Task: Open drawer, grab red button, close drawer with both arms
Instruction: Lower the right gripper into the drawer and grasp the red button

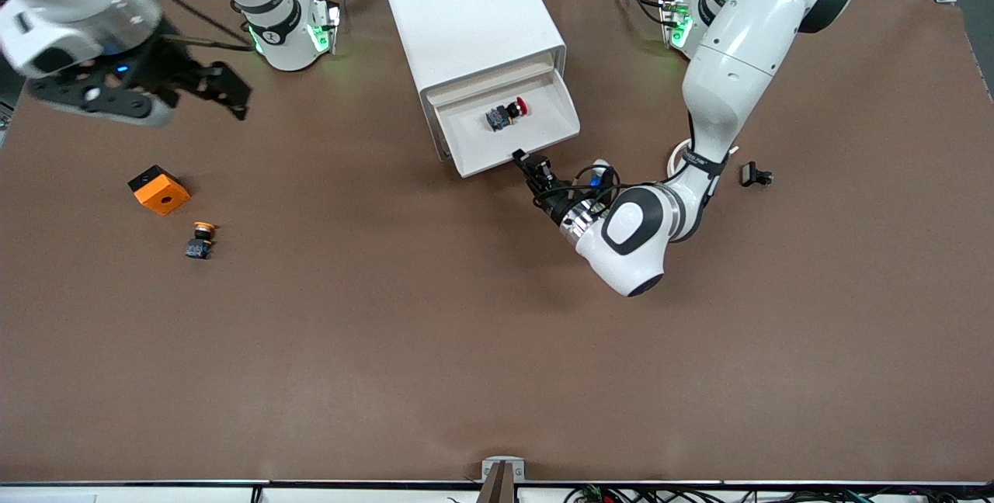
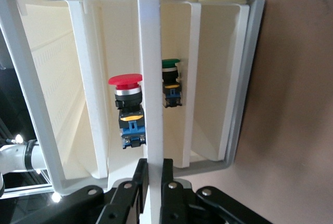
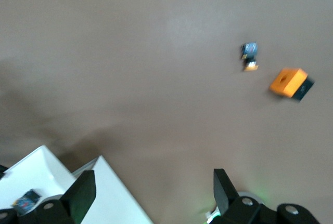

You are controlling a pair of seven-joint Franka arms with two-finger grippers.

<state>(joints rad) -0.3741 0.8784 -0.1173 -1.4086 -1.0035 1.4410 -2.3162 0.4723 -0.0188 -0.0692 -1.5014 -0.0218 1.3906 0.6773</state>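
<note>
The white cabinet point(image 1: 474, 14) stands at the robots' edge of the table. Its second drawer point(image 1: 543, 111) from the top is pulled out toward the front camera. The red-capped button point(image 1: 506, 115) lies on its side in the drawer. My left gripper point(image 1: 522, 160) is shut on the drawer's front edge point(image 2: 148, 37), and the left wrist view shows the button point(image 2: 127, 104) just past it. My right gripper point(image 1: 233, 91) is open and empty, up in the air over the table near the right arm's base. Its fingers point(image 3: 223, 187) stand wide apart, with the cabinet's corner point(image 3: 109, 193) below them.
An orange cube point(image 1: 158, 189) and a yellow-capped button point(image 1: 202, 241) lie toward the right arm's end of the table; both show in the right wrist view, the cube point(image 3: 289, 82) and the button point(image 3: 250, 56). A small black part point(image 1: 755, 175) lies by the left arm. A green-capped button point(image 2: 170, 81) sits in a lower drawer.
</note>
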